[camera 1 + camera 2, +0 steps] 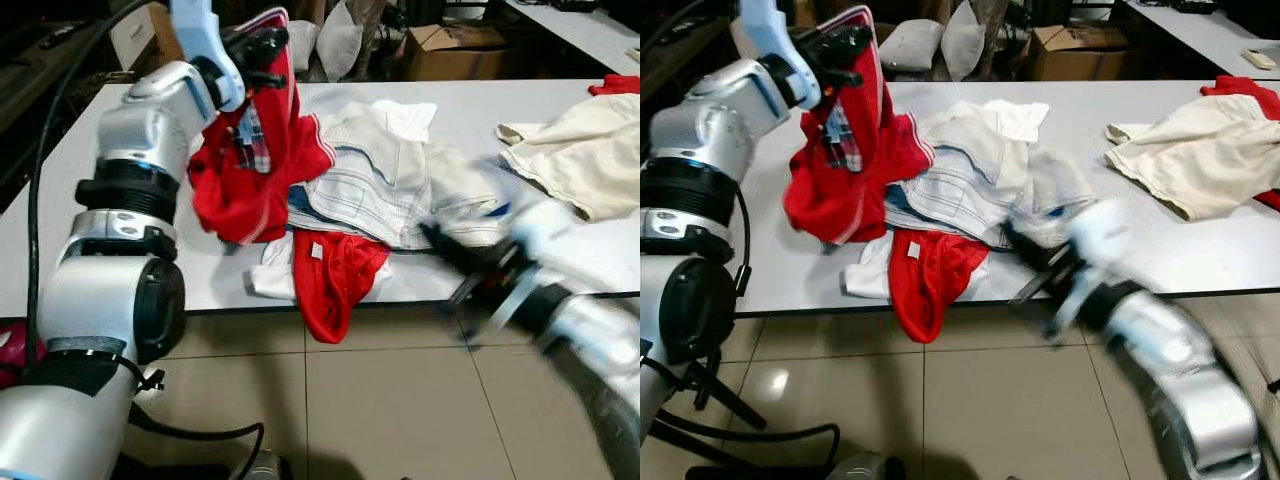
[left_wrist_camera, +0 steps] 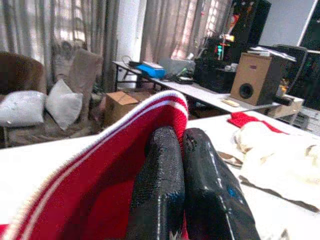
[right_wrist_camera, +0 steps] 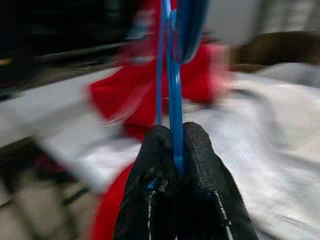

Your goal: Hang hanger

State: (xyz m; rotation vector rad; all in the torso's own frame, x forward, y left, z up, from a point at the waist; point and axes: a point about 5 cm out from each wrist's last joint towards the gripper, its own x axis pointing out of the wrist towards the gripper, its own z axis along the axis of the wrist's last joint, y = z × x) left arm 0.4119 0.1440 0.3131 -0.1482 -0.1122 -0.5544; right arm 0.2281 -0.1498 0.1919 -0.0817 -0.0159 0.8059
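My left gripper [image 1: 262,50] is raised over the white table [image 1: 80,170] and shut on the collar of a red shirt [image 1: 250,170] with a white-striped edge. The shirt hangs down from it to the tabletop. In the left wrist view the black fingers [image 2: 165,165] pinch the red cloth [image 2: 100,185]. My right gripper [image 1: 455,255] is blurred at the table's near edge, beside the clothes pile. The right wrist view shows its fingers [image 3: 200,165] shut on a thin blue hanger [image 3: 172,75], which sticks out towards the red cloth.
A pile of white garments [image 1: 390,180] lies mid-table, and another red garment [image 1: 335,280] droops over the near edge. Cream clothing [image 1: 580,150] lies at the right. A cardboard box [image 1: 450,50] and pillows [image 1: 340,40] stand behind the table. Tiled floor [image 1: 380,400] runs below.
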